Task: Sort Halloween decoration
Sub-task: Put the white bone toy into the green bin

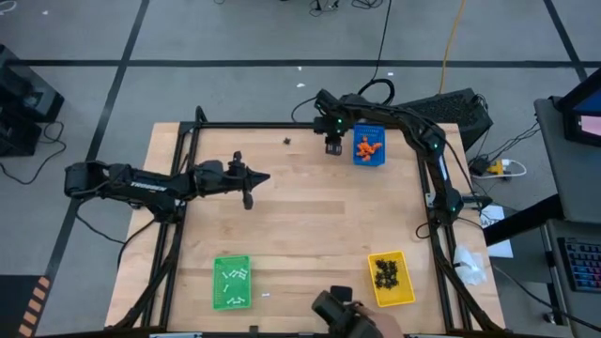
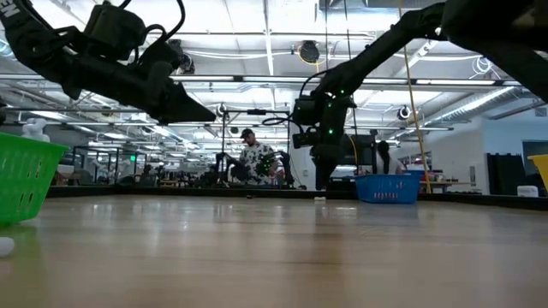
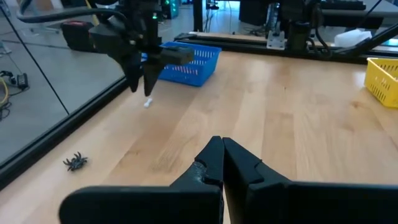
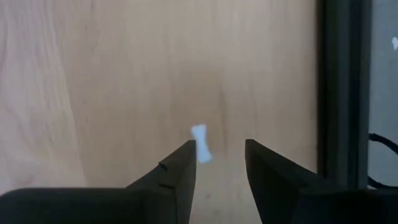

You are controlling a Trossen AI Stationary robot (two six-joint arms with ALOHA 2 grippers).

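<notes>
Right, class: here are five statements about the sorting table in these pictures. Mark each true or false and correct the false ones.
1. The right tool stands open above a white bone on the table. True.
2. The left tool grips a black spider. False: it is shut on nothing, and a black spider lies loose on the wood near the table's edge.
3. The blue tray holds orange pieces. True.
4. The green tray holds black spiders. False: it holds white bones; the dark pieces are in the yellow tray.
5. The blue tray sits beside the right tool. True.
</notes>
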